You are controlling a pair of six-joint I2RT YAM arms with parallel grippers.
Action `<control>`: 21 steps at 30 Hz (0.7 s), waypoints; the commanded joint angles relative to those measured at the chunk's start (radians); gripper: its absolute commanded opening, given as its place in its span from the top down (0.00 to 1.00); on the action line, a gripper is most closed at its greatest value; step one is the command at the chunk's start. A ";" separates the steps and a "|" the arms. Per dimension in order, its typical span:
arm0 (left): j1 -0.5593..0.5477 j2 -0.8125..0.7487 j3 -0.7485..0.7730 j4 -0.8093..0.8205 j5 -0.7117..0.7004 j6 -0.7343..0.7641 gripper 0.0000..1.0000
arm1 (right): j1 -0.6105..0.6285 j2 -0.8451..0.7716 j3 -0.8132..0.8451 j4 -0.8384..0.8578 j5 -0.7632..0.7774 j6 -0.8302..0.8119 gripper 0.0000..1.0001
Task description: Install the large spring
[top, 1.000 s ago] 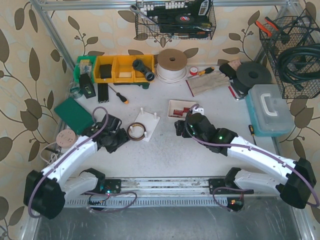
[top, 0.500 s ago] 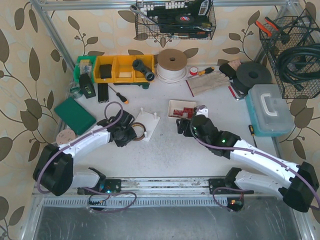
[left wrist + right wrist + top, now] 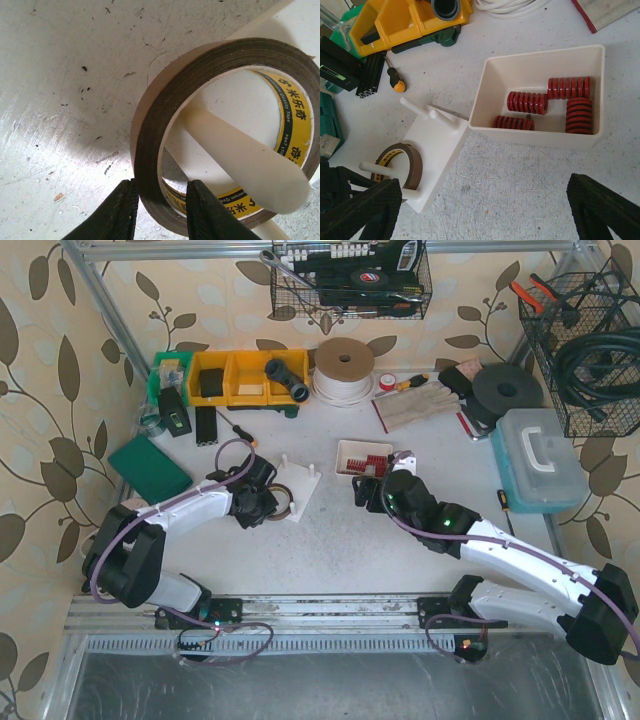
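Note:
Several red springs (image 3: 527,102) lie in a white tray (image 3: 538,136); I cannot tell which is the large spring. Left of it is a white peg plate (image 3: 437,145) with a brown tape roll (image 3: 412,165) around one peg. In the left wrist view my left gripper (image 3: 161,200) straddles the tape roll's (image 3: 150,125) near wall, one finger outside and one inside, closing on it. The white peg (image 3: 240,155) runs through the roll. My right gripper (image 3: 482,210) hangs open over bare table just below the tray, holding nothing. From above, the left gripper (image 3: 262,505) is at the roll (image 3: 280,502), and the right gripper (image 3: 365,495) is near the tray (image 3: 345,455).
Yellow bins (image 3: 235,377), a screwdriver (image 3: 238,430) and a cable spool (image 3: 343,365) line the back. A green box (image 3: 150,470) lies at the left. Gloves (image 3: 420,405), a black disc (image 3: 507,390) and a blue-lidded case (image 3: 540,460) are on the right.
My left gripper has travelled right to the tape roll and narrowed its jaws around the roll's wall. The right gripper turned slightly, still open.

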 commanded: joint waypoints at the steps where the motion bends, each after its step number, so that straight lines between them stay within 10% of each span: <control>1: -0.008 -0.005 0.028 -0.015 -0.015 -0.030 0.69 | 0.005 -0.005 -0.007 0.021 0.018 0.006 0.11; 21: -0.020 -0.093 0.052 -0.104 -0.046 -0.076 1.00 | 0.005 -0.011 -0.008 0.015 0.014 0.010 0.11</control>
